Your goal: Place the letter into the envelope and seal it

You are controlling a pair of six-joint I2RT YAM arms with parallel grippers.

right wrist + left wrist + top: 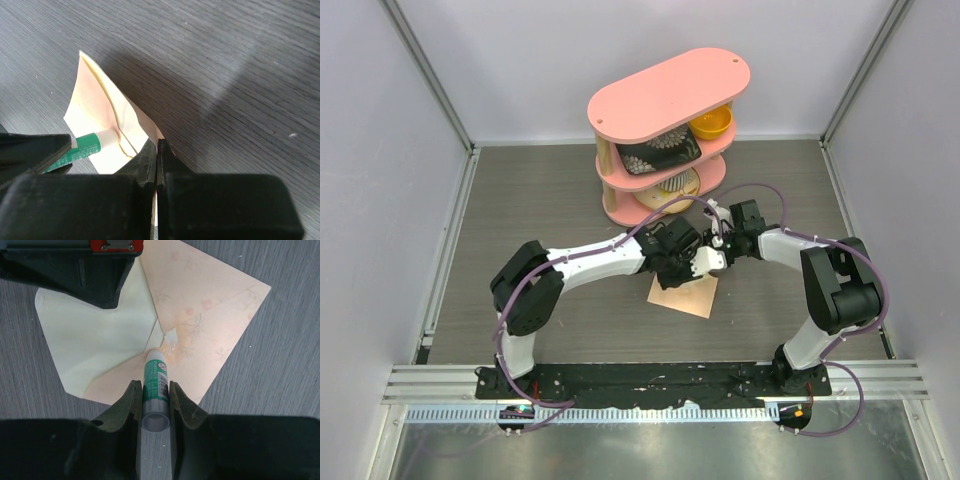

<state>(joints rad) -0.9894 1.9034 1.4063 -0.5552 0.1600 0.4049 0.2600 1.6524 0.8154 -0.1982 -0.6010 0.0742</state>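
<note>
Pale cream-yellow paper, which we take to be the letter (95, 335), spreads out from the left side of the peach-tan envelope (210, 305) on the grey wood-grain table (280, 390), in front of the two arms. We cannot tell how much of it is tucked inside, or whether some of that pale area belongs to the open flap. The envelope is faintly printed with flowers, and its seams meet near the middle. We judge the work to be at the sealing stage. The left gripper (153, 387) is clamped around a green-labelled glue stick (156, 382), whose white tip touches the paper where the seams meet. The right gripper (157, 150) has its jaws pressed together, and a raised paper edge runs into them. We cannot say for sure which sheet that edge belongs to. By our reading, what is left is to finish spreading the glue, fold the flap down over the opening and press it closed. Nothing looks sealed yet.
</note>
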